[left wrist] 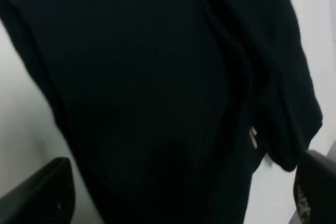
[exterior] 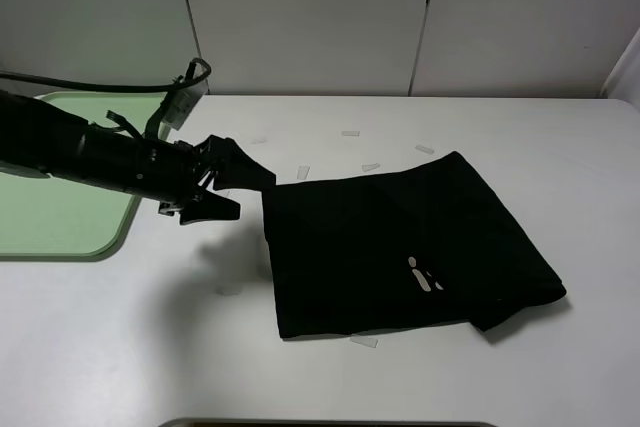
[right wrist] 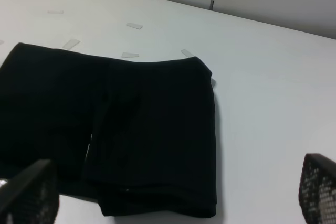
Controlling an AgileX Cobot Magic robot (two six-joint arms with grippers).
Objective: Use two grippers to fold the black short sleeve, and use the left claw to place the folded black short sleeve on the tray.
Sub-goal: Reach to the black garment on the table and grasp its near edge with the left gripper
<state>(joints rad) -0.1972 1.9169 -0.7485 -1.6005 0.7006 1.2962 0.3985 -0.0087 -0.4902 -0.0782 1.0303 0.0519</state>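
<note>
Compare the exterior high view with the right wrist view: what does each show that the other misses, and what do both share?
Only the exterior high view shows the left pincer, open, its arm, and the tray plainly. Only the right wrist view shows the right pincer, open, its fingertips wide apart. Both show the folded black short sleeve lying on the white table with small pale strips nearby.
</note>
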